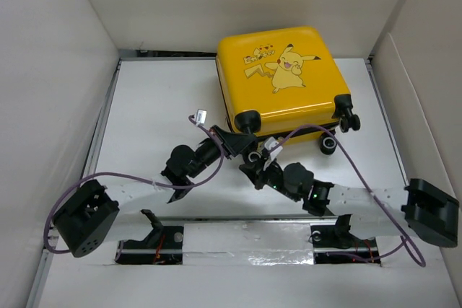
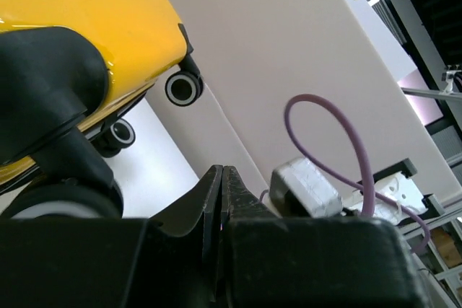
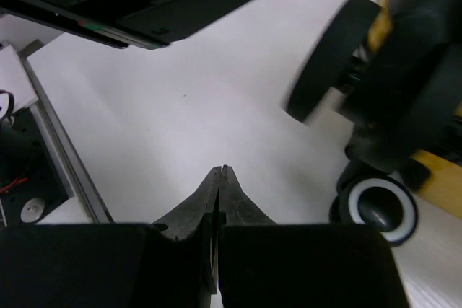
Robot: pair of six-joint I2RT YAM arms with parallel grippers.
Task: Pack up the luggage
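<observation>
Closed yellow Pikachu luggage [image 1: 281, 77] lies flat, black wheels nearest.

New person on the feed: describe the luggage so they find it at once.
On the white table, look to the far side, right of centre: the luggage lies flat there, face up. It is the only yellow thing in view, a square hard shell with a Pikachu cartoon and black wheels on its near edge.

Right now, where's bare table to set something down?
Free: the table between the left wall and the yellow Pikachu suitcase. Thin strip between suitcase and right wall. Crowded: by its near wheels, where the left pincer, right pincer and purple cables bunch.
</observation>
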